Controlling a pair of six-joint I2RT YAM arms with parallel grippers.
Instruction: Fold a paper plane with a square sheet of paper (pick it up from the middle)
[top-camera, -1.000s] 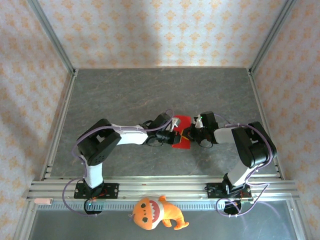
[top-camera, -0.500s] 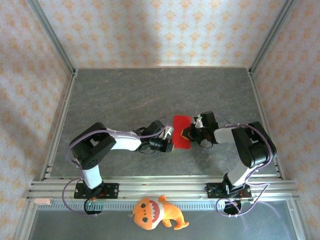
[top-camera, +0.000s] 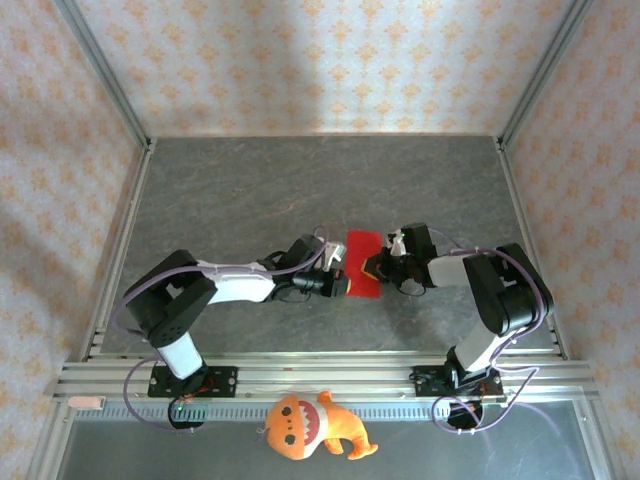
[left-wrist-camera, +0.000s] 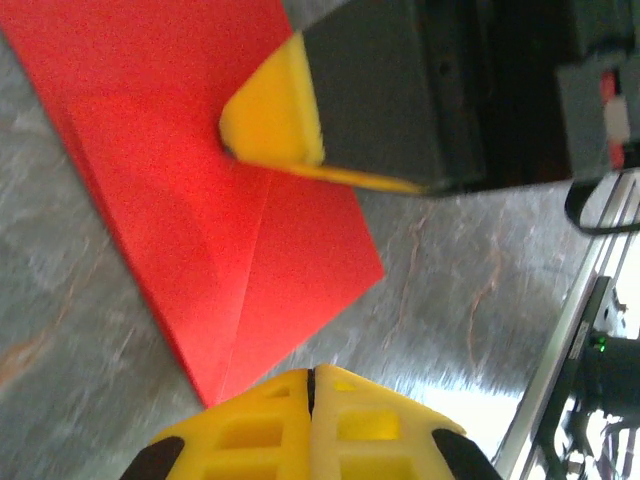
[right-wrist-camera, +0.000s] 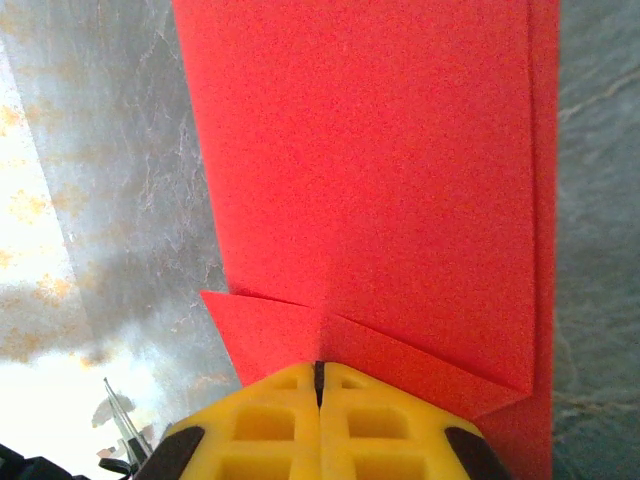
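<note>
Square sheet of paper (top-camera: 360, 255), creased with folded flaps, lay flat near the middle of the table (top-camera: 250, 190). Your left gripper (top-camera: 338, 283) sat at its 8 o'clock corner, jaws fully closed, gripping nothing. Your right gripper (top-camera: 372, 268), at 4 o'clock, was likewise closed, tip resting on the sheet.

A: What moved in the last second?
B: left gripper (top-camera: 337, 284) came off the red sheet (top-camera: 362, 262). It was over its left edge, now it's just beside it, further toward the near side.
A: Arm?
B: left arm (top-camera: 235, 285) stretched out flatter, elbow swung out left (and lower in the top view). Sheet's left side is uncovered now, flat on the bench (top-camera: 250, 190).
</note>
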